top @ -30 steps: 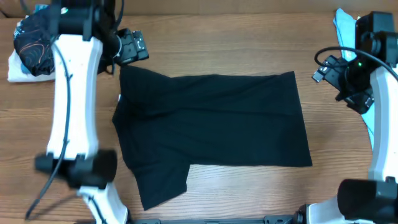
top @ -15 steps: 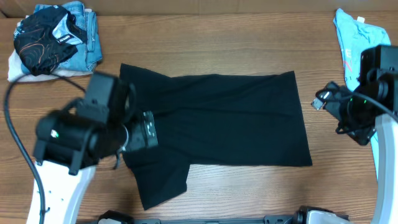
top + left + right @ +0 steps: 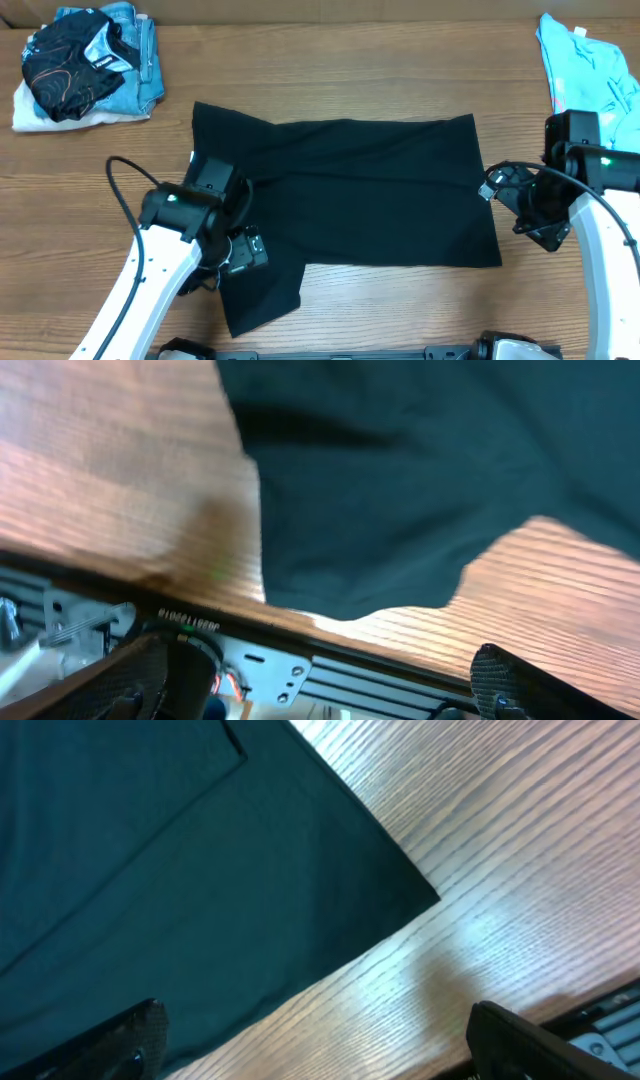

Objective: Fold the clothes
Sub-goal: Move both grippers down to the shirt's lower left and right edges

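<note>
A black T-shirt (image 3: 350, 190) lies spread flat on the wooden table, one sleeve (image 3: 255, 295) pointing to the front left. My left gripper (image 3: 245, 250) is open and empty above that sleeve near the front edge; the left wrist view shows the sleeve (image 3: 380, 490) under its open jaws (image 3: 320, 680). My right gripper (image 3: 495, 190) is open and empty by the shirt's right hem. The right wrist view shows the shirt's front right corner (image 3: 200, 880) just beyond its open jaws (image 3: 315, 1040).
A pile of folded clothes (image 3: 85, 65) with a black patterned item on top sits at the back left. A light blue garment (image 3: 585, 70) lies at the back right. The table's front rail (image 3: 330, 675) shows in the left wrist view.
My left arm has swung from the back left corner down to the front left sleeve. My right arm has moved forward and in to the shirt's right hem. The shirt has not moved.
</note>
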Tool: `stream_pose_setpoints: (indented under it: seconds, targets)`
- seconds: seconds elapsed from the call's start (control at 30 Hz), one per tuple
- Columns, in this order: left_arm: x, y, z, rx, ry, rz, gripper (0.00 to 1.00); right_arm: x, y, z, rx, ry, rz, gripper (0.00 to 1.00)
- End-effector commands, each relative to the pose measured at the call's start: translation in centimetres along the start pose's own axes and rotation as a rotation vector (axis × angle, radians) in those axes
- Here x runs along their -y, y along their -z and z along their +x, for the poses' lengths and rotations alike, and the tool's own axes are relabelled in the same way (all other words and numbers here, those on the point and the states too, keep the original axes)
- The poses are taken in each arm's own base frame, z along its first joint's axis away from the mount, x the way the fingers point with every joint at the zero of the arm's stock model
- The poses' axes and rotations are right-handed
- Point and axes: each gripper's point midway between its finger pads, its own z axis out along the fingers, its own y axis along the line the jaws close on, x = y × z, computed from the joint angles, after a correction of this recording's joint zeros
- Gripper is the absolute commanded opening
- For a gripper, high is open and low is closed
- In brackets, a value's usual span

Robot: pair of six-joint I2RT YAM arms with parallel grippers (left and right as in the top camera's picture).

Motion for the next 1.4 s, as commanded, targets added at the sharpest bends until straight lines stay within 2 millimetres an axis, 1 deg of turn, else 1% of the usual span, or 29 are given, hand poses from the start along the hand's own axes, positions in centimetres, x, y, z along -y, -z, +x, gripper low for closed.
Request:
stream_pose_setpoints:
  seconds: [0.0, 0.13, 0.23, 0.43, 0.57, 0.7, 0.9, 1.0, 1.1, 1.2, 1.33, 1.37]
  targets:
    - [-0.6, -1.9, 1.0, -0.059, 0.064, -0.033, 1.0, -0.4, -1.1, 0.6, -0.02, -0.004, -0.028, 1.0]
    - [-0.7, -4.0, 1.9, -0.104, 0.068, -0.032, 1.0, -0.6, -1.6, 0.4, -0.015, -0.003, -0.043, 1.0]
    - [-1.5, -5.6, 2.9, -0.143, 0.1, -0.059, 1.0, -0.7, -1.7, 0.4, -0.013, -0.002, -0.045, 1.0]
    - [-1.9, -8.2, 4.4, -0.198, 0.108, -0.05, 1.0, -1.5, -1.6, 0.3, -0.018, 0.0, -0.089, 1.0]
    - [-2.3, -9.1, 4.9, -0.21, 0.122, -0.062, 0.99, -1.7, -1.6, 0.1, -0.011, 0.001, -0.099, 1.0]
    - [-2.3, -9.9, 4.8, -0.201, 0.13, -0.054, 0.93, -2.0, -1.6, 0.2, -0.015, 0.003, -0.113, 1.0]
    - [-2.0, -11.6, 5.7, -0.229, 0.135, -0.015, 0.92, -2.4, -1.5, 0.3, -0.025, 0.005, -0.136, 1.0]
    - [-2.2, -12.4, 5.8, -0.225, 0.136, -0.01, 0.91, -2.5, -1.5, 0.3, -0.023, 0.008, -0.14, 1.0]
    - [-2.1, -12.8, 5.7, -0.216, 0.142, -0.004, 0.91, -2.6, -1.5, 0.3, -0.026, 0.009, -0.144, 1.0]
    - [-1.8, -13.2, 5.3, -0.196, 0.138, 0.017, 0.85, -2.7, -1.5, 0.4, -0.031, 0.013, -0.152, 1.0]
    - [-1.7, -13.3, 5.2, -0.189, 0.137, 0.022, 0.7, -2.7, -1.5, 0.4, -0.03, 0.016, -0.152, 1.0]
    - [-1.7, -13.3, 5.1, -0.189, 0.137, 0.022, 0.7, -2.7, -1.5, 0.4, -0.03, 0.016, -0.152, 1.0]
